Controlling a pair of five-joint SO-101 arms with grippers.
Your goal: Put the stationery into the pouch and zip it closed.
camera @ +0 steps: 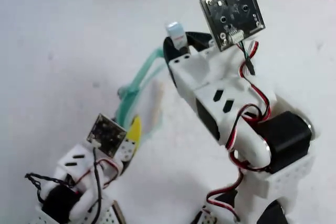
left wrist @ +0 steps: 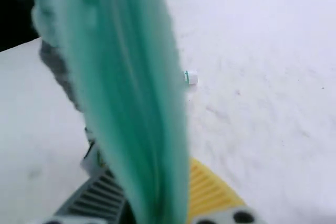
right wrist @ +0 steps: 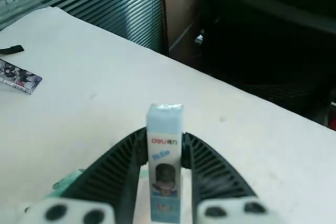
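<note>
Right gripper (right wrist: 165,137) pinches an eraser (right wrist: 166,182) upright; left gripper (left wrist: 157,195) pinches the pouch (left wrist: 121,77). Probably best to align the eraser over the pouch mouth before release.

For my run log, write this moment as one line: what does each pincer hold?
left pincer: shut on green pouch | right pincer: shut on eraser, by pouch's far end | eraser: not yet in pouch
</note>
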